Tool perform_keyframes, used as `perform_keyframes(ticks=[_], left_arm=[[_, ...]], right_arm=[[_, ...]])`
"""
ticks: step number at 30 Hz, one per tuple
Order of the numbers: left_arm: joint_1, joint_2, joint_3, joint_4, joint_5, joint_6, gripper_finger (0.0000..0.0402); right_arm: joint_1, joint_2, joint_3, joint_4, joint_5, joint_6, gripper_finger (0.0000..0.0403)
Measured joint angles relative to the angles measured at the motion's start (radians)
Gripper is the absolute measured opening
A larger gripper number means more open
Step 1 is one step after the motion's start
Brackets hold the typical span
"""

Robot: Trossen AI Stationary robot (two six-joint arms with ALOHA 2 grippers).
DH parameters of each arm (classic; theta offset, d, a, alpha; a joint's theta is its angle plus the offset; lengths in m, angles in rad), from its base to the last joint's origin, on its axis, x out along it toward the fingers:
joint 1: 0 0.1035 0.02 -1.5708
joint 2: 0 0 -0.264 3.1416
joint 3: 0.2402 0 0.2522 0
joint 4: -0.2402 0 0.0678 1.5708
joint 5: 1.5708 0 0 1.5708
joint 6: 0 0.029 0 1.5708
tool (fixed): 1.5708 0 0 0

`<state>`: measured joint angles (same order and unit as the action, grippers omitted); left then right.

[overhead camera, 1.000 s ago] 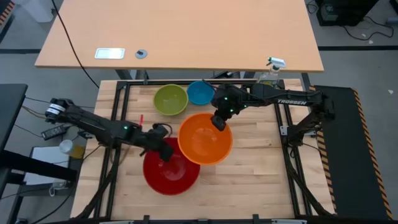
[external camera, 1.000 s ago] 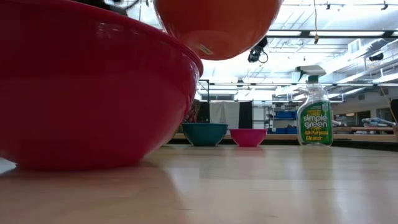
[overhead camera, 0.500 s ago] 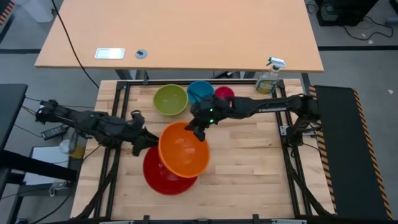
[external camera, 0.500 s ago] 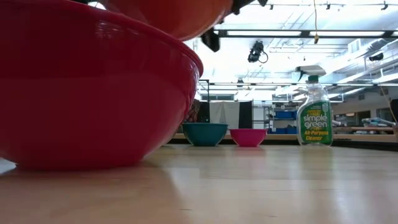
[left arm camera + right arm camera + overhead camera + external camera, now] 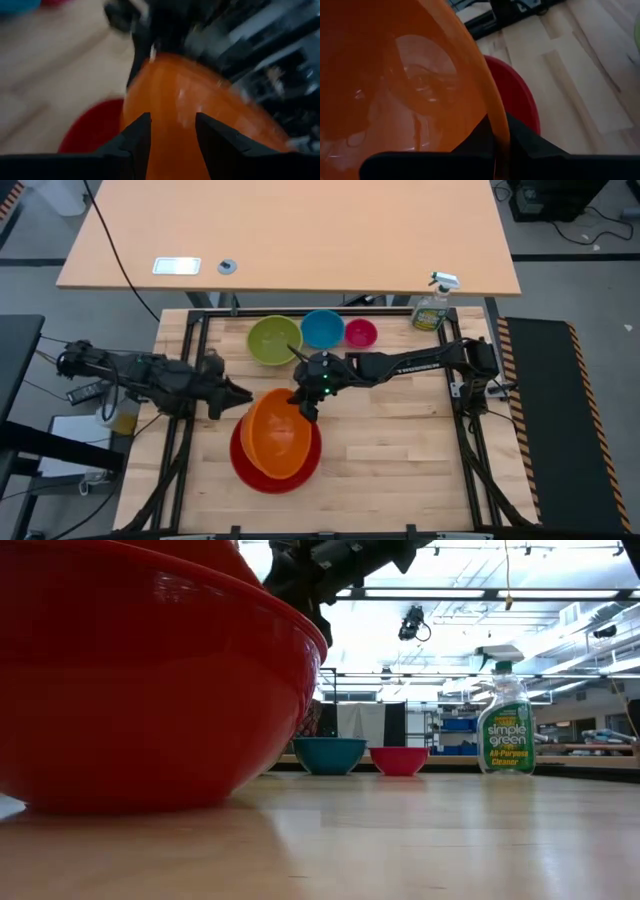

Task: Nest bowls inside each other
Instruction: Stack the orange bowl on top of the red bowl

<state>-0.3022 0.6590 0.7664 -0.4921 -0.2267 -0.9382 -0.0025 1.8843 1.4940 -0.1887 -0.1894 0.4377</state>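
Observation:
The orange bowl (image 5: 276, 434) hangs tilted over the red bowl (image 5: 262, 478), its lower part down inside it; whether the two touch, I cannot tell. My right gripper (image 5: 303, 408) is shut on the orange bowl's far-right rim. My left gripper (image 5: 243, 396) stands open just left of both bowls, touching nothing; in its wrist view the orange bowl (image 5: 200, 115) fills the space ahead of its fingers. The lime green bowl (image 5: 275, 340), the blue bowl (image 5: 322, 328) and the pink bowl (image 5: 360, 333) stand in a row on the table's far side. My right gripper pinches the orange bowl's rim (image 5: 496, 117) between its two fingers, one finger inside the bowl and one outside its wall. The fingers come slanting down from the table's far right. The bowl is tilted, its left edge highest, its low side within the red bowl (image 5: 520, 100).
A green spray bottle (image 5: 432, 308) stands at the far right corner, right of the pink bowl (image 5: 399, 760) and the blue bowl (image 5: 329, 755). Bare wood lies right of and near the red bowl (image 5: 150, 690). Black frame rails border the table.
My right gripper has carried the orange bowl toward the table's left and near edge and downward, from beside the red bowl to over and into it, tipping it. My left gripper has drawn back from the red bowl's rim toward the table's left and risen, staying open.

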Motion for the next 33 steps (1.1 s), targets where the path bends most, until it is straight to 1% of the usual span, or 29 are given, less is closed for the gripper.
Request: perform_keyframes(ticks=[5, 7, 9, 12, 17, 19, 23, 27, 30, 33], left_arm=[[-0.067, 0.058, 0.0, -0.014, 0.011, 0.004, 0.0159], [-0.098, 0.082, 0.0, -0.044, 0.019, 0.001, 0.0157], [-0.13, 0.102, -0.001, -0.095, 0.05, -0.032, 0.0155], [-0.172, 0.105, -0.001, -0.148, 0.088, -0.095, 0.0153], [-0.222, 0.085, -0.001, -0.171, 0.091, -0.158, 0.0153], [-0.23, 0.083, -0.001, -0.17, 0.09, -0.163, 0.0153], [-0.231, 0.077, -0.001, -0.186, 0.09, -0.169, 0.0153], [-0.231, 0.07, -0.001, -0.196, 0.09, -0.17, 0.0152], [-0.232, 0.059, -0.001, -0.193, 0.09, -0.17, 0.0152], [-0.232, 0.053, -0.001, -0.193, 0.089, -0.17, 0.0152]], right_arm=[[0.002, 0.003, 0.0, -0.052, -0.017, -0.024, 0.003], [0.0, 0.022, 0.002, -0.072, -0.029, -0.031, 0.003], [0.0, 0.051, 0.001, -0.076, -0.057, -0.027, 0.003], [0.001, 0.077, 0.0, -0.08, -0.066, -0.021, 0.003], [0.003, 0.087, 0.0, -0.055, -0.074, -0.045, 0.0036], [0.002, 0.089, 0.0, -0.056, -0.093, -0.058, 0.0048], [-0.003, 0.093, 0.0, -0.059, -0.139, -0.068, 0.0089], [-0.007, 0.093, 0.0, -0.047, -0.132, -0.073, 0.0124], [-0.014, 0.087, 0.001, -0.025, -0.13, -0.073, 0.0136], [-0.024, 0.086, 0.002, -0.011, -0.13, -0.071, 0.0139]])
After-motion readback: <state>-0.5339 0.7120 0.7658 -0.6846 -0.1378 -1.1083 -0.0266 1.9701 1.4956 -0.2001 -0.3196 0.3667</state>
